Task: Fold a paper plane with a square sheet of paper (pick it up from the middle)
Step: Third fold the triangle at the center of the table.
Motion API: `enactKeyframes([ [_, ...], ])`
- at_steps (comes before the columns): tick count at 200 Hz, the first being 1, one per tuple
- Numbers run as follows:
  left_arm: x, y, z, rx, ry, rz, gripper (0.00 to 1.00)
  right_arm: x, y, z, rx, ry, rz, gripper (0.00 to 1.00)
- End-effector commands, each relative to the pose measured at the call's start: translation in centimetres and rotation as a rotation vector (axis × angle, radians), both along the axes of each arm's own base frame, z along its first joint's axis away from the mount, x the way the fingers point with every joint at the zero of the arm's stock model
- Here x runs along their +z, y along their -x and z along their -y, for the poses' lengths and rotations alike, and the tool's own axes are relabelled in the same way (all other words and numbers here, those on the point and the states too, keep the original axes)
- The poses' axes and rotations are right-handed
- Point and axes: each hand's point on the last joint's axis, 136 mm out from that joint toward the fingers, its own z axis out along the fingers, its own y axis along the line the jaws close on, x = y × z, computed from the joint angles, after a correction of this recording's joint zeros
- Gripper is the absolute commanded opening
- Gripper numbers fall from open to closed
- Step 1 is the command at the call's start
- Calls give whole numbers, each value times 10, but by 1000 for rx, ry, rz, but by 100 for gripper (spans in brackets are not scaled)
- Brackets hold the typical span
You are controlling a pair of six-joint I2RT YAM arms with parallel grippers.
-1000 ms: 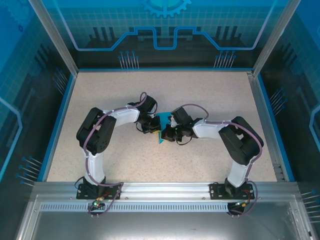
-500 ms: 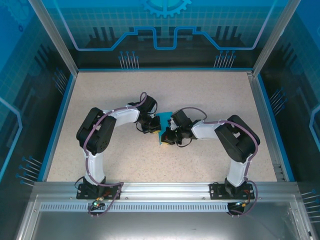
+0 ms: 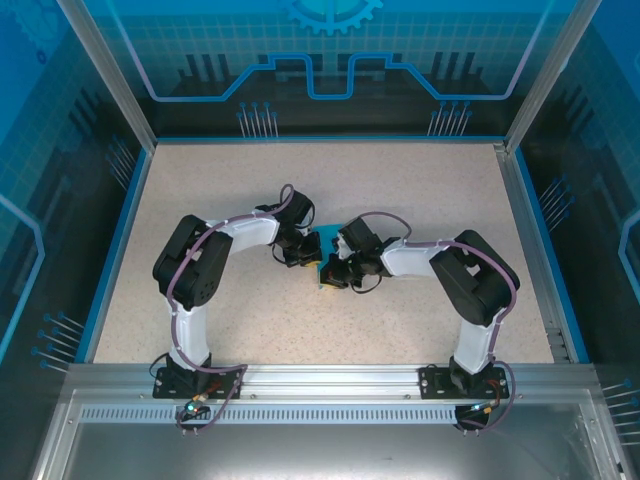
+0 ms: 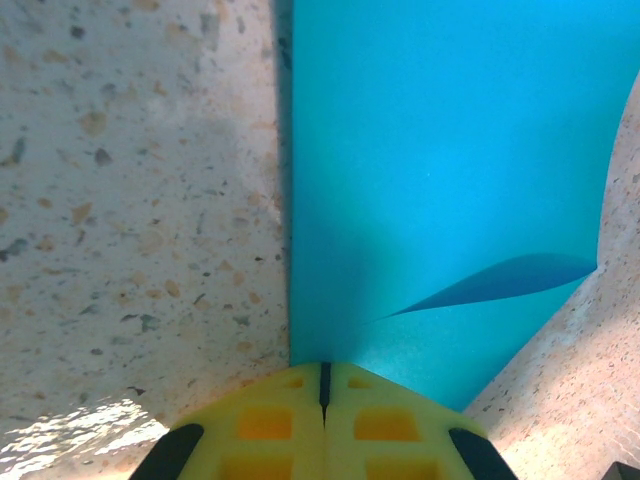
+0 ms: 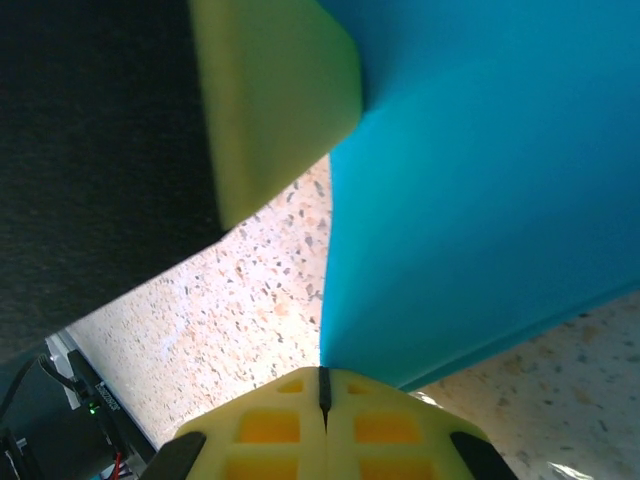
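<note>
The turquoise sheet of paper (image 4: 440,180) is folded, with one flap lifting along a crease, and hangs just above the speckled table. My left gripper (image 4: 323,372) is shut on its near edge, yellow fingertips pressed together. From the other side my right gripper (image 5: 323,375) is shut on another edge of the same paper (image 5: 480,190). A yellow finger of the left gripper (image 5: 270,100) shows close beside the paper in the right wrist view. From above, both grippers meet at mid-table, left (image 3: 308,254) and right (image 3: 334,272), with a sliver of paper (image 3: 325,270) between them.
The speckled beige table (image 3: 420,180) is bounded by a blue rim and glass walls. An aluminium rail (image 3: 330,385) carries both arm bases at the near edge. Open tabletop lies all around the two grippers.
My right gripper has barely moved, and about as much of the paper shows between the grippers from above. The left arm has held still.
</note>
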Motion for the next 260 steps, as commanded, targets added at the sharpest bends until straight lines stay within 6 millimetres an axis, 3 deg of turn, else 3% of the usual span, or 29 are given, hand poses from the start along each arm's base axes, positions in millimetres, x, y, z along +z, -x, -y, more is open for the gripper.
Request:
enactKeyframes([
  [1,-41,28,-32,8,-182,-107,1,2,7,-10,49,-2,-2,2],
  [68,-40,28,-31,7,-181,-107,1,-24,26,7,66,111,-76,2],
  [105,-40,28,-31,7,-183,-105,1,-23,30,12,71,139,-85,1],
  [124,-40,28,-31,4,-182,-105,1,-9,26,8,79,110,-50,1],
  [149,-41,29,-32,5,-184,-108,1,31,6,1,72,44,74,2],
  [165,-40,29,-32,5,-185,-108,1,40,-7,2,49,37,113,2],
  [222,-39,28,-31,9,-181,-107,1,9,-26,1,26,101,84,1],
  [260,-39,28,-31,6,-183,-108,1,-20,-9,16,25,163,23,1],
])
